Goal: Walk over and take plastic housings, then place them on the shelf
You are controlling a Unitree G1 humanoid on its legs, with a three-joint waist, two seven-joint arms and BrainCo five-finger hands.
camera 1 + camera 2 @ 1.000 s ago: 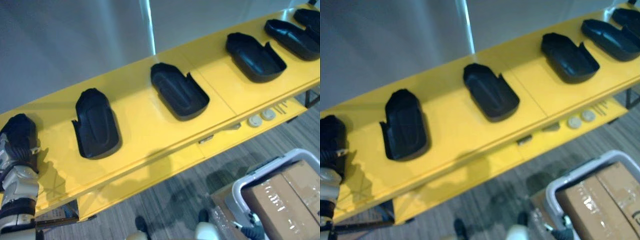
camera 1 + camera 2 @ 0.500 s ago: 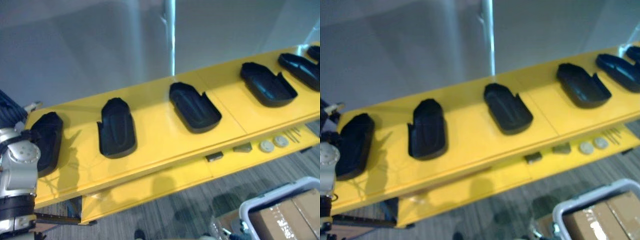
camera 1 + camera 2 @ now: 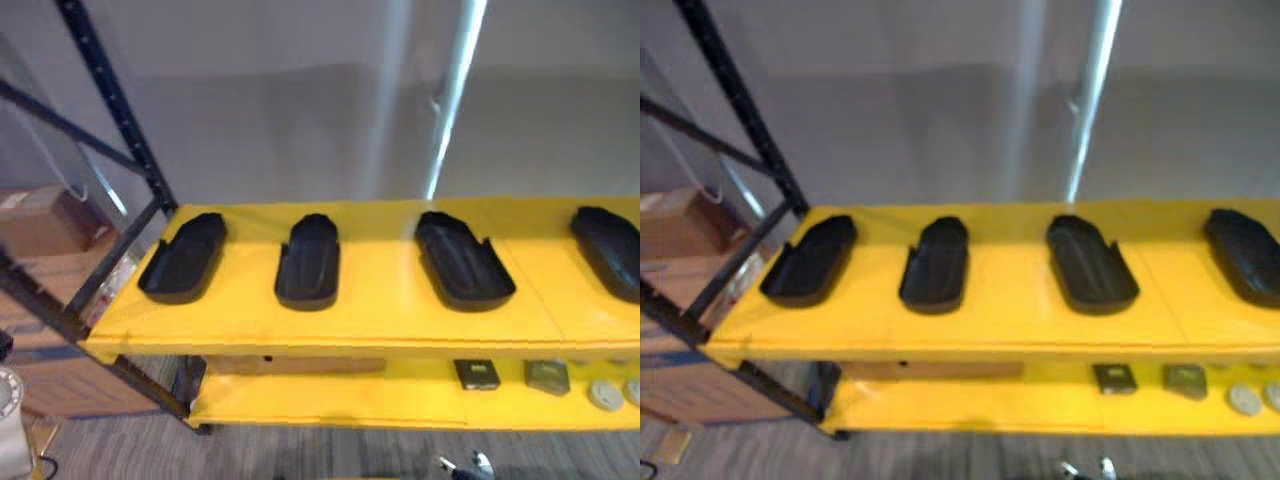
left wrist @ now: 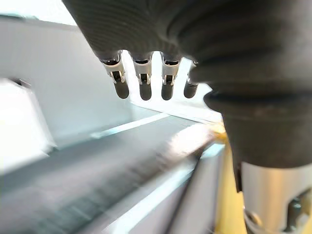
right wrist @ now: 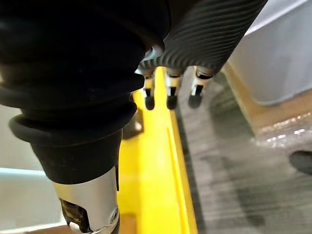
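Four black plastic housings lie in a row on the top deck of the yellow shelf (image 3: 370,310), open side up. The leftmost housing (image 3: 183,258) sits by the shelf's left end with its long axis slanted. The second housing (image 3: 308,262) and third housing (image 3: 462,260) run roughly front to back, the third leaning a little. The fourth housing (image 3: 608,250) is cut off at the right edge, so its full outline cannot be read. They are well apart from one another, with none stacked or overhanging the front lip. Neither hand carries one. The left hand (image 4: 144,80) is raised with its fingers straight and nothing between them and the thumb, and the right hand (image 5: 169,90) is likewise slack and empty, its fingertips dangling beside the shelf's yellow edge above the grey floor. The right hand is raised too, though lower than the left, so the housings lie ahead of and below the right one. By position, the two left housings fall on the left arm's side and the other two on the right's. The deck looks stocked, so the next step is probably fetching another housing, though I cannot make out where that supply is. The lower deck (image 3: 330,395) holds two small dark blocks (image 3: 477,374) and pale discs (image 3: 603,394), too small to identify. A black upright (image 3: 110,100) and cardboard boxes (image 3: 40,225) flank the left end.
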